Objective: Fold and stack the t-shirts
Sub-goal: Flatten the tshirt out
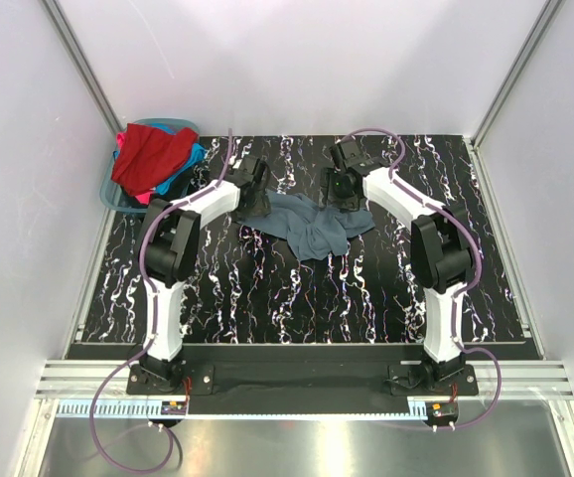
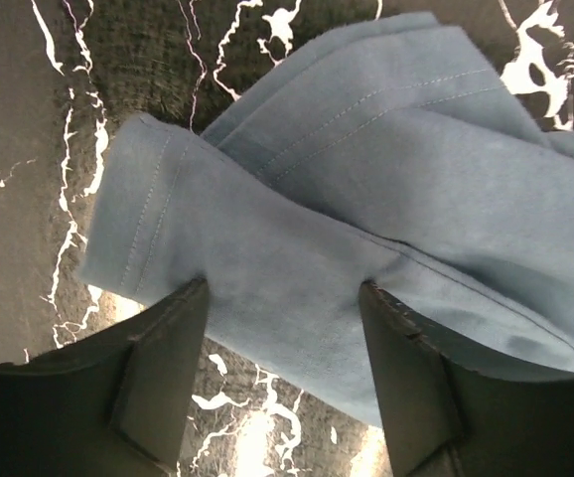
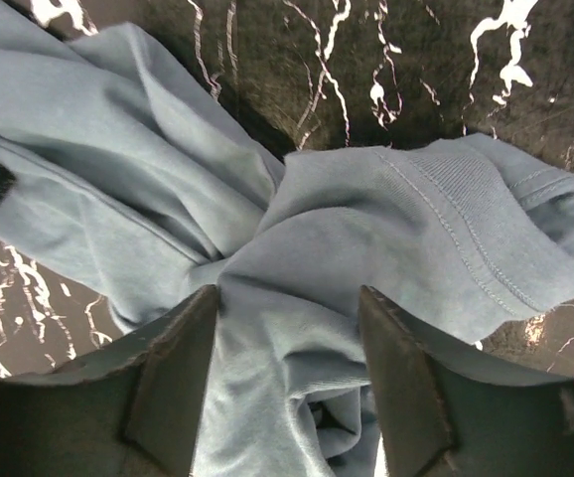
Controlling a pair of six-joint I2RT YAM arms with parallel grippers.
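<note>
Top view: both arms reach forward with bent elbows, the left claw down on and the right claw just above a crumpled grey-blue t-shirt [image 1: 312, 227] that lies left-to-right at the far middle of the table [image 1: 267, 298]. Left wrist: jaws apart, straddling a hemmed edge. Right wrist: jaws apart over bunched folds.

The left arm [image 1: 183, 238] and right arm [image 1: 436, 248] share one build: white shells over the links and bulky black joint housings. A purple cable [image 1: 374, 131] runs along each and loops out past a black base plate [image 1: 168, 376]. The left claw [image 2: 282, 298] and right claw [image 3: 287, 303] each have two flat, dark, wedge-shaped fingers [image 2: 163, 368] with scuffed edges.
</note>
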